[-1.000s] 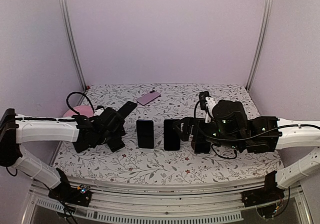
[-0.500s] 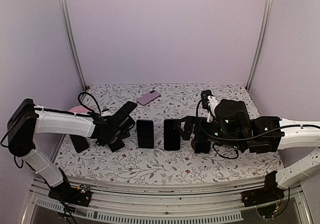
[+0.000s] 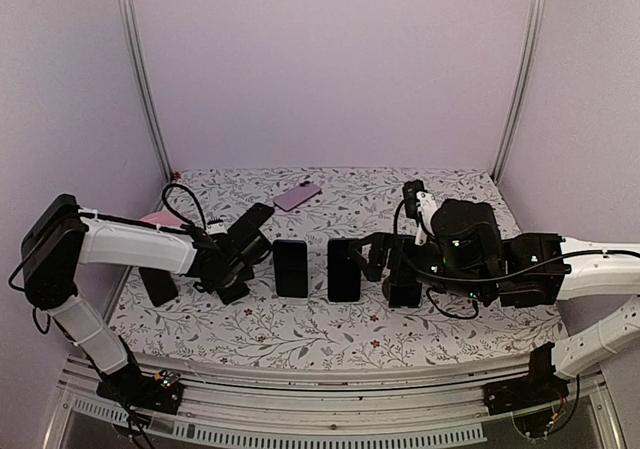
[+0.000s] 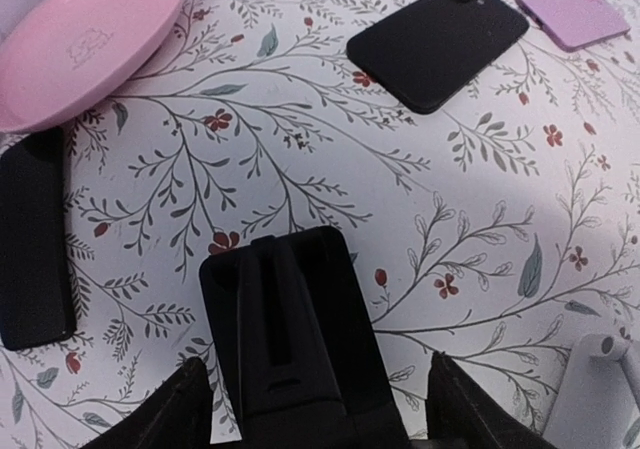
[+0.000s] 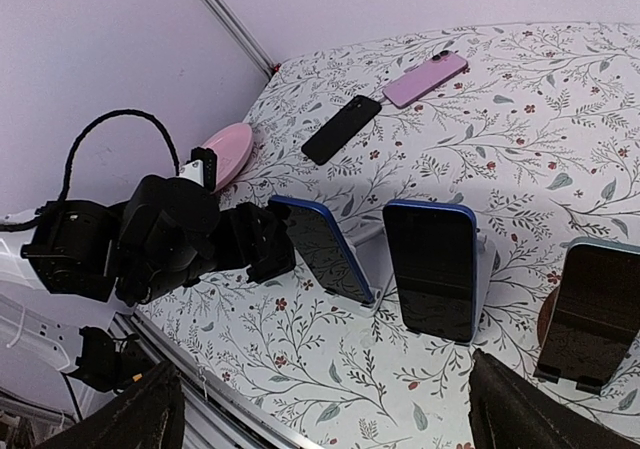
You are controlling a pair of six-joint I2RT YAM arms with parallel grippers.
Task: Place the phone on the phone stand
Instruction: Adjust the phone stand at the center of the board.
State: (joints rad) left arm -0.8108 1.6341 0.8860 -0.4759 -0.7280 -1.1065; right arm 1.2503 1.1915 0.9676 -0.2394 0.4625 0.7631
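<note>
Left tool (image 4: 315,389) straddles a black plastic phone stand (image 4: 290,339) on the floral tabletop (image 4: 480,219), jaws parted; right tool (image 5: 322,389) hovers wide open.

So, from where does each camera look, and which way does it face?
Top view: above and behind the bases, facing down over the table; both arms show.
Left wrist: close above the table, facing down at a black stand between its fingers.
Right wrist: facing across toward the left arm; its fingertips in the lower corners.
Shared: the flat black phone and pink phone appear in all three.
</note>
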